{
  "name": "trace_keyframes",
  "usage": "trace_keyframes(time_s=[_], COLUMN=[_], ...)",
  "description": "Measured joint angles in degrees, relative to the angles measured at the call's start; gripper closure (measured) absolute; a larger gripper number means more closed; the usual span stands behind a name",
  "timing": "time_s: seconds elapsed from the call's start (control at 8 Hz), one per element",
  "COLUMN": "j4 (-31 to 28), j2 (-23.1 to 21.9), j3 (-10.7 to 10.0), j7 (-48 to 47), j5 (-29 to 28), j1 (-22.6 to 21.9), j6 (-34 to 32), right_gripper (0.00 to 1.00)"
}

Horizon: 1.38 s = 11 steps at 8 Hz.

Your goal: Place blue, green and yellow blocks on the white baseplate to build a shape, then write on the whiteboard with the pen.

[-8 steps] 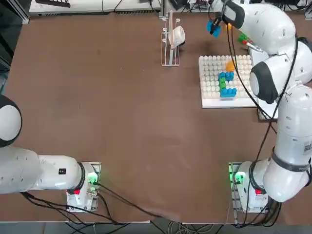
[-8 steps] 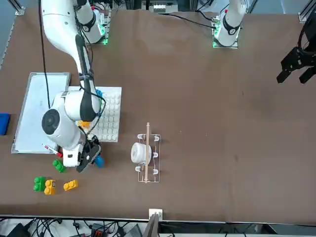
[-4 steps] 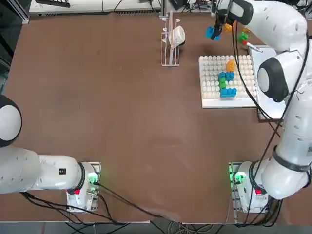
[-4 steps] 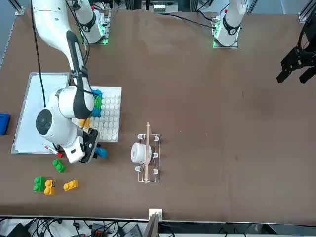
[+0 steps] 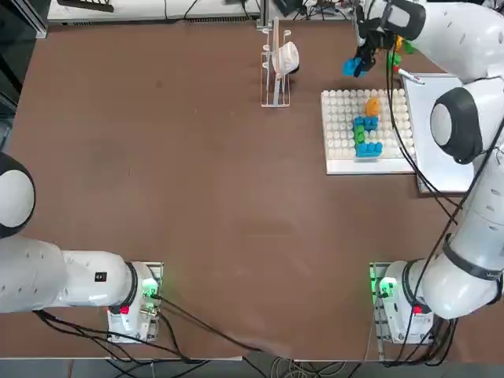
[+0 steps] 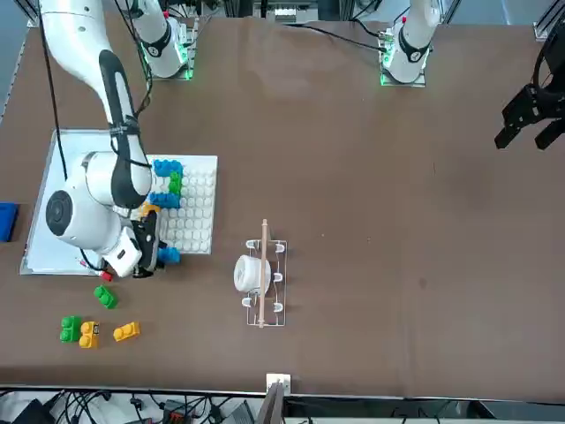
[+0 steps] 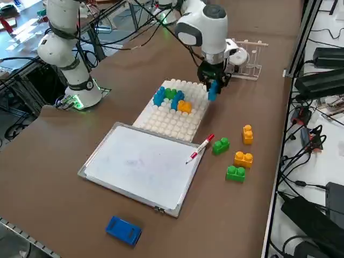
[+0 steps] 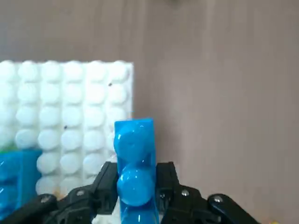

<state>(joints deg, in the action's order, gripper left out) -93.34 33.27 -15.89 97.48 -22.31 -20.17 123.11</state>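
Overhead, right gripper (image 5: 361, 63) beside white baseplate (image 5: 340, 134), wrist view also showing its pinched blue block (image 8: 134, 168)

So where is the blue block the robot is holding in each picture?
Top view: the blue block is near the top right, just beyond the white baseplate's far corner.
Front view: it is at the left, by the baseplate's near edge.
Right side view: it hangs upper middle, at the baseplate's edge.
Right wrist view: it sits between the right gripper fingers.
Shared landmark: the white baseplate.
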Motion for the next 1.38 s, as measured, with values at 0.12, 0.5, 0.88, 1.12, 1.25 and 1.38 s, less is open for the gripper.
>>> trace_keyframes(time_s=[0.12,0.5,0.88,1.12,1.25,1.38], j4=[-1.6,-6.6,-10.6,-12.0,-12.2,-12.5], j2=[-0.2,-1.3,-3.8,-4.6,-4.6,-4.6], j3=[0.1,0.4,0.3,0.3,0.3,0.3], j7=[1.2,2.0,2.2,2.3,2.3,2.3], j5=[0.0,0.0,0.3,0.7,1.2,1.4], j1=[0.0,0.0,0.1,0.3,0.4,0.6], j6=[0.2,2.8,3.4,3.6,4.2,4.9], right_gripper=[0.58,0.58,0.58,0.58,0.58,0.58])
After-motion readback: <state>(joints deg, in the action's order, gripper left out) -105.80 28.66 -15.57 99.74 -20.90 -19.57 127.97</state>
